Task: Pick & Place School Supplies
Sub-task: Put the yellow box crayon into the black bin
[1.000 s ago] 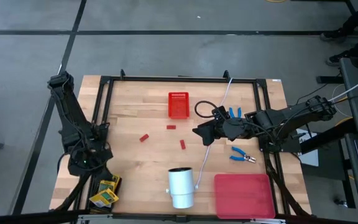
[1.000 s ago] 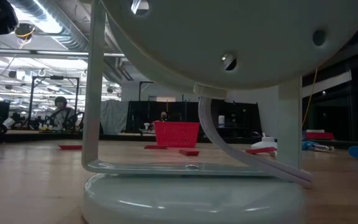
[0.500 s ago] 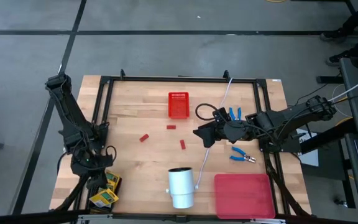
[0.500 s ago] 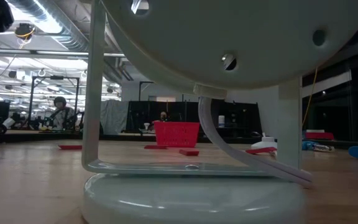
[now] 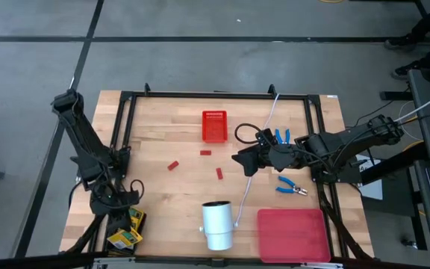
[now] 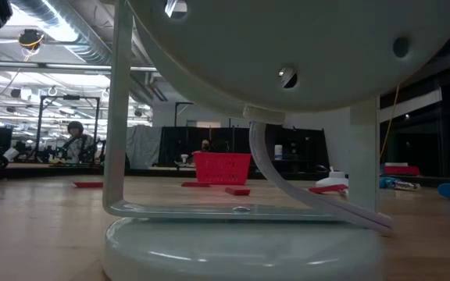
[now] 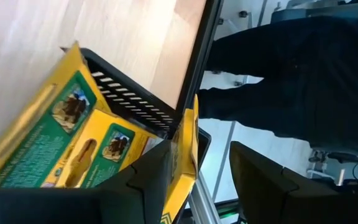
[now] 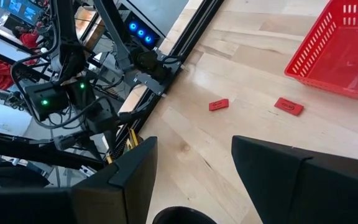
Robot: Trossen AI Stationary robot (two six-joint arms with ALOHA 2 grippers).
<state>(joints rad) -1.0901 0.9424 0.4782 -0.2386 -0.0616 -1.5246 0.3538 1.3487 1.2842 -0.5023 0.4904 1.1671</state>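
Left hand [image 5: 118, 211], at the desk's [image 5: 163, 190] 7 o'clock corner, fingers spread, is straddling an upright yellow-and-green box [image 7: 182, 155] in the black bin [image 7: 135, 99]; closing off-centre risks tipping it, while the right hand [image 5: 239, 161], also open, is hovering centrally.

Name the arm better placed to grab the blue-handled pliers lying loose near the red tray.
Right. Its end effector sits mid-table, close to the blue-handled pliers. The left end effector is at the near-left corner over the yellow-and-green boxes.

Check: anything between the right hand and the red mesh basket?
High view: only bare wooden tabletop between right hand and red mesh basket; small red block lies just off that line.
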